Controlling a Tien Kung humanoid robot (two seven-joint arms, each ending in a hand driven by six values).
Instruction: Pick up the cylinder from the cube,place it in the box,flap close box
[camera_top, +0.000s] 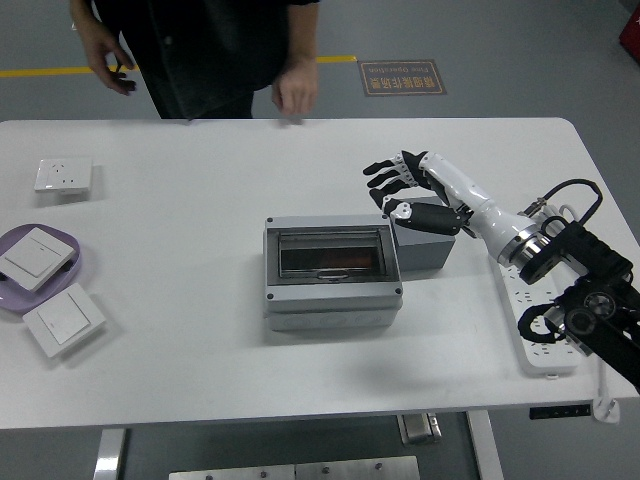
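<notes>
Lid down on the box, right hand hanging open over the cube

Far left, a purple dish (70, 255) carries one white switch plate (30, 255), a second plate (63, 320) lies just in front of it and a white socket (63, 175) sits further back; at the far edge a person's hand (296, 92) dangles clear of everything; mid-table the grey box (330, 275) sits with its clear flap closed, and a dark reddish shape under the window may be the cylinder (335, 262), hard to be sure; touching the box's right side is the grey cube (425, 250), the right hand (410, 190) above it, fingers spread, gripping nothing; a white power strip (545, 350) lies far right
</notes>
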